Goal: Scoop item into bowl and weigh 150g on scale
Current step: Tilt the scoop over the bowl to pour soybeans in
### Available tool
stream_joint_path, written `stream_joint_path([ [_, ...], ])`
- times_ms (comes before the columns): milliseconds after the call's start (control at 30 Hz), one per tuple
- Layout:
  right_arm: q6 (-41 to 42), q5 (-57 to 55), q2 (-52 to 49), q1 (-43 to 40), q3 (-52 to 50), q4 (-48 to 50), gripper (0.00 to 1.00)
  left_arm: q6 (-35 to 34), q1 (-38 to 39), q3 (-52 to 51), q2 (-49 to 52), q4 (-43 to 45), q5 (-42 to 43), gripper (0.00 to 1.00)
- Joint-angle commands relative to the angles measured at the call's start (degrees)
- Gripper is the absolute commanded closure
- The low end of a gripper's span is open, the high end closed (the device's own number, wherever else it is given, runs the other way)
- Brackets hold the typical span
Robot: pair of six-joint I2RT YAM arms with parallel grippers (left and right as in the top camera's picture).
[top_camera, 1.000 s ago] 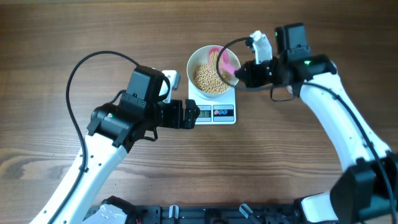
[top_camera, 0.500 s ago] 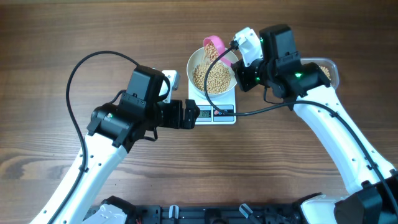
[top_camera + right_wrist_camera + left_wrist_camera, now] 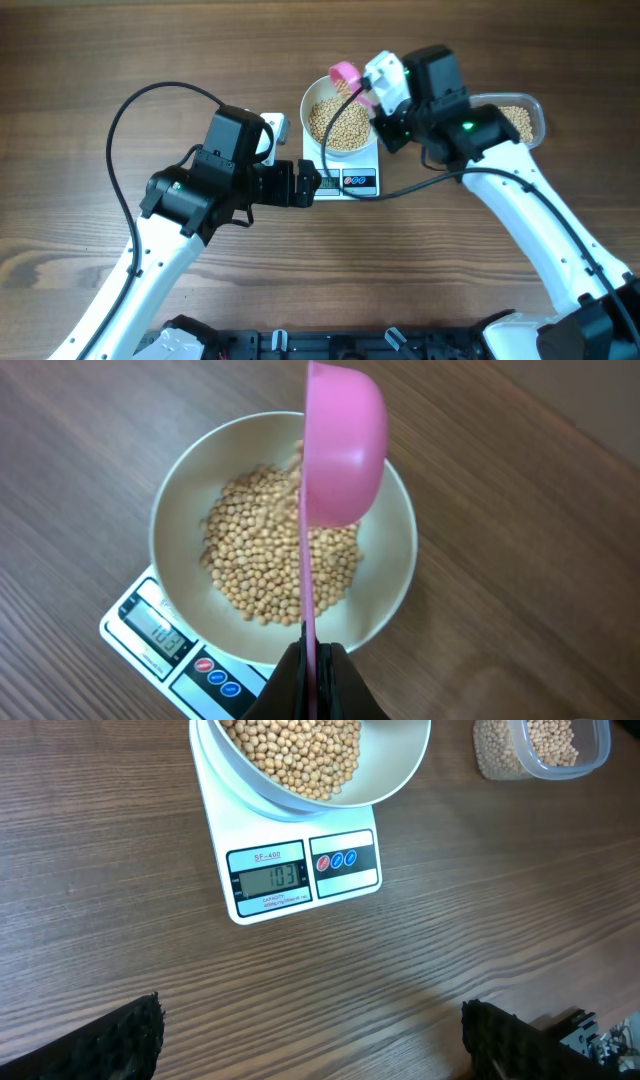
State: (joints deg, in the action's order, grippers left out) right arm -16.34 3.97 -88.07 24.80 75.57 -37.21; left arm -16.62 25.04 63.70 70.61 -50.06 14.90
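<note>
Many tan beans (image 3: 270,560) heap in the white bowl (image 3: 175,510) on the scale (image 3: 300,880), which reads 103. Right gripper (image 3: 313,660), the nearer arm, pinches the pink scoop (image 3: 345,440) by its handle, cup tipped over the bowl, long axis toward the fingers. The clear container (image 3: 542,122) lies right. Left gripper (image 3: 310,1030) gapes wide, empty.

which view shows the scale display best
Left wrist: the scale display faces the camera, unobstructed, digits sharp. Overhead shows it tiny and unreadable. Right wrist shows it small and slanted, bottom left.
</note>
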Motion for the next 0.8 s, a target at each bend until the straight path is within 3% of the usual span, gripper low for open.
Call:
stream_joint_path([
  [0,-3.3,-7.5,0.9,2.5,0.9,0.1,0.96,1.2,0.3,-0.2,0.2,0.1,0.5,0.0],
  [333,-10.7,-17.9,0.9,7.2,0.9,0.2,0.96,1.2,0.3,-0.2,0.2,0.1,0.5,0.0],
  [633,-9.6,-18.5,0.9,9.1,0.9,0.2,0.96,1.2,0.3,-0.2,0.2,0.1,0.5,0.0],
  [767,-5.2,-18.5,0.9,9.1,0.9,0.2,0.96,1.2,0.3,-0.2,0.2,0.1,0.5,0.0],
])
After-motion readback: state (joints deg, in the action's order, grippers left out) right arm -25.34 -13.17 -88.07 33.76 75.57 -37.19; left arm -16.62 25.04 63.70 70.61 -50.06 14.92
